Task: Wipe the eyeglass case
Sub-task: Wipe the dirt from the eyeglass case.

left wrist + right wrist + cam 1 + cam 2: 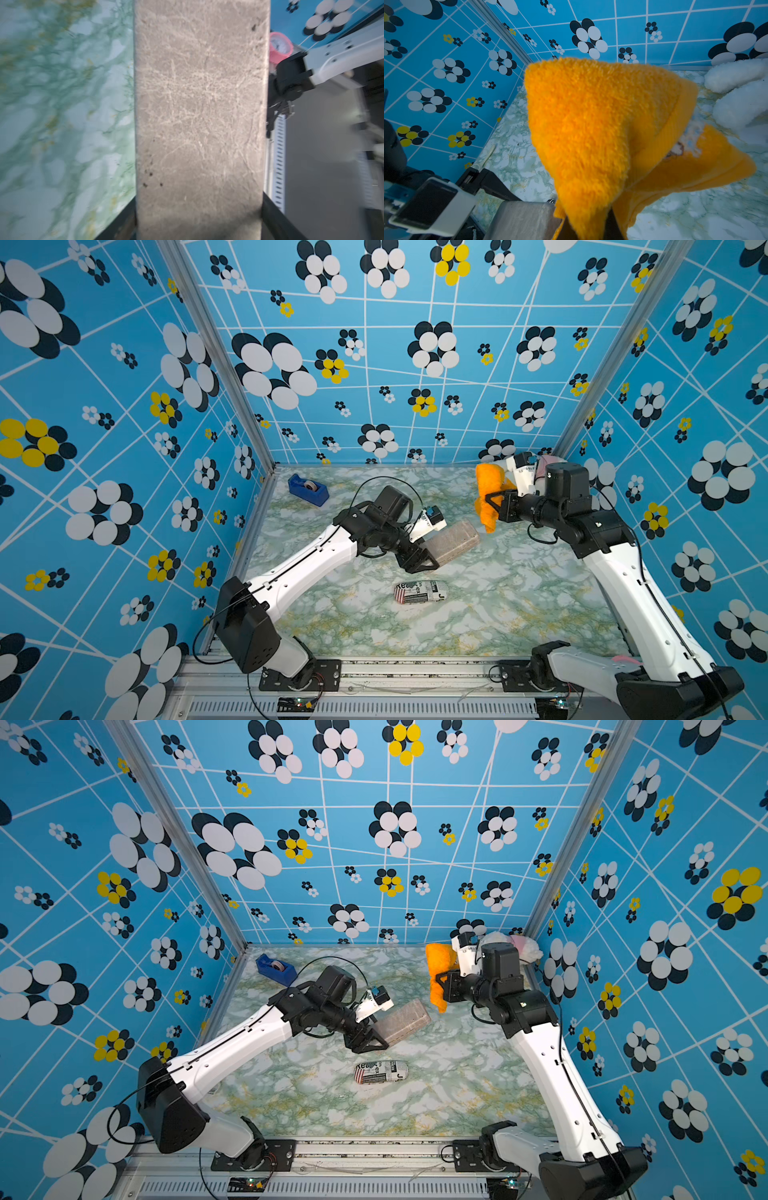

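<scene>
My left gripper (430,558) (380,1038) (198,207) is shut on one end of a grey-brown rectangular eyeglass case (453,541) (405,1021) (199,104), which it holds above the marbled table (498,614), pointing toward the back right. My right gripper (492,506) (587,226) is shut on a fluffy orange cloth (488,489) (440,973) (581,128). The cloth hangs right beside the case's free end (521,220). Whether they touch I cannot tell.
A newsprint-patterned case (420,592) (381,1072) lies on the table in front of the left gripper. A blue tape dispenser (308,488) (275,968) stands at the back left. White plush (498,940) (735,91) sits in the back right corner behind the right arm.
</scene>
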Tool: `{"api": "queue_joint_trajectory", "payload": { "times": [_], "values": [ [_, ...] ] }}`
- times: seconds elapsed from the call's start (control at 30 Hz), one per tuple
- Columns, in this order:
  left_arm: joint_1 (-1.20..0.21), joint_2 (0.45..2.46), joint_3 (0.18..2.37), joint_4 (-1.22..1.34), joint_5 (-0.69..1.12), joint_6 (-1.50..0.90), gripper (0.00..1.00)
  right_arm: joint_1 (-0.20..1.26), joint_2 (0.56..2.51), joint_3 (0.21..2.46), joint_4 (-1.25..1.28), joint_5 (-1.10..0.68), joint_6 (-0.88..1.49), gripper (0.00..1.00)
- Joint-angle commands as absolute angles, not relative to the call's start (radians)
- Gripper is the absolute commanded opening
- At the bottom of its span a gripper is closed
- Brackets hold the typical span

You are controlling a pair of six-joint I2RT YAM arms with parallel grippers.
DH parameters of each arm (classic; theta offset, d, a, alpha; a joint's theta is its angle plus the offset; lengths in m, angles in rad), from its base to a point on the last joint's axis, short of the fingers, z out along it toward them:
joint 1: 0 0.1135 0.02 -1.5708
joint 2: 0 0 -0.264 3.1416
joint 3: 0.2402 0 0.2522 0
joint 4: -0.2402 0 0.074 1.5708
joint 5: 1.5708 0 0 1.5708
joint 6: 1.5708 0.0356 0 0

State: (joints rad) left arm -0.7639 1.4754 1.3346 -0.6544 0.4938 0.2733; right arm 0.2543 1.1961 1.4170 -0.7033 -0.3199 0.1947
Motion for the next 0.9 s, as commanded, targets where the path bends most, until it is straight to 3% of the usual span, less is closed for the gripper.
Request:
{"api": "queue_joint_trajectory", "payload": {
  "times": [0.0,0.13,0.3,0.57,0.87],
  "values": [
    [-0.829,1.425,1.269,-0.529,0.06,0.453,0.13,0.253,1.24,1.538,-0.855,-0.363,0.221,0.0],
    [-0.912,1.386,1.147,-0.284,-0.264,0.667,0.14,0.253,1.325,1.682,-0.958,-0.46,0.244,0.0],
    [-0.972,1.377,1.027,0.025,-0.478,0.904,0.15,0.272,1.43,1.762,-0.995,-0.542,0.277,0.0],
    [-1.04,1.407,0.91,0.437,-0.623,1.233,0.21,0.425,1.641,1.905,-1.067,-0.525,0.249,0.0],
    [-1.028,1.447,0.933,0.486,-0.692,1.204,0.18,0.431,1.689,1.735,-1.018,-0.541,0.243,0.0]
  ]
}}
